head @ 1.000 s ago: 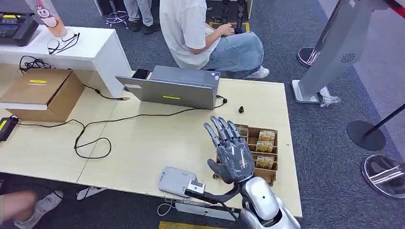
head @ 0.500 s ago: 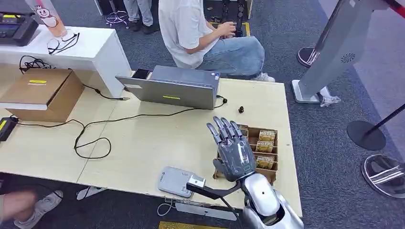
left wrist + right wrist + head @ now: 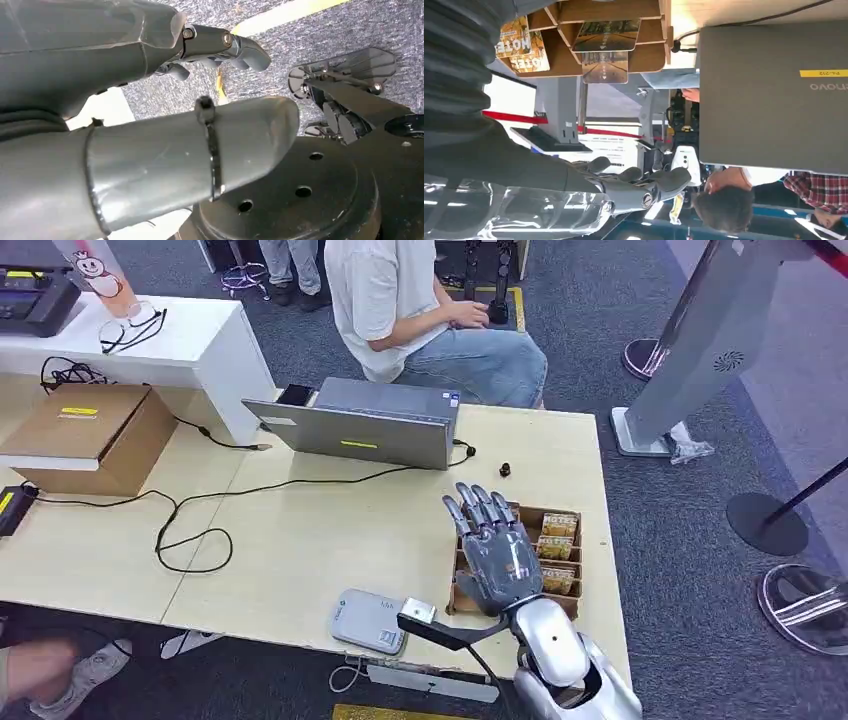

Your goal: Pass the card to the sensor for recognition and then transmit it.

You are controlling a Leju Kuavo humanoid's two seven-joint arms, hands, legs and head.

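silver arm [image 3: 560, 655], dark grey hand [image 3: 500, 560]

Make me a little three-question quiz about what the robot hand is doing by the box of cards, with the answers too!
1. True or false: the right hand is holding a card.
2. What does the right hand hover over?
A. the laptop
B. the wooden card box
C. the cardboard box
3. Fill in the blank: the grey card reader lies near the table's ____ edge.

Key:
1. False. Its fingers are spread and it holds nothing.
2. B
3. Front, the edge nearest the robot.
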